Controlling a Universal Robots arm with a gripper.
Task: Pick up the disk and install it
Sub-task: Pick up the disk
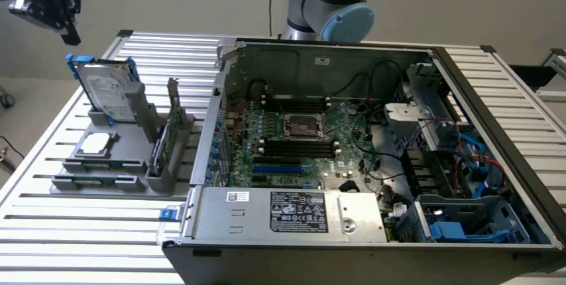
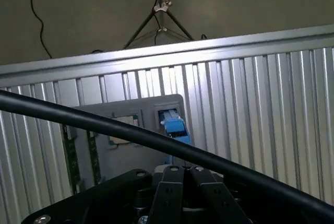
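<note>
- The gripper [image 1: 69,30] hangs in the upper left of the exterior view, above and well apart from the disk [image 1: 106,89]. In the wrist view its fingers [image 2: 168,192] are pressed together and hold nothing. Brought down like this, they would probably strike the top edge of the disk rather than straddle it.
- The disk stands upright in its blue carrier at the back of the grey rack [image 1: 134,103], on the left of the exterior view. The wrist view shows it edge-on [image 2: 175,127], a thin target. A small sideways error could push it over or catch only the plastic frame.
- The CPU chip [image 1: 95,143] lies flat just in front of the disk, and the circuit card [image 1: 164,140] stands in the next slot. A skewed approach could knock either one.
- A black cable [image 2: 104,125] crosses the wrist view close to the camera and covers part of the rack. It could hamper aiming or snag.
- The open computer case [image 1: 221,99] fills the centre and right of the exterior view, crowded with wires. A loosely held disk could slip and hit the case wall or the worktop [image 1: 53,232].
</note>
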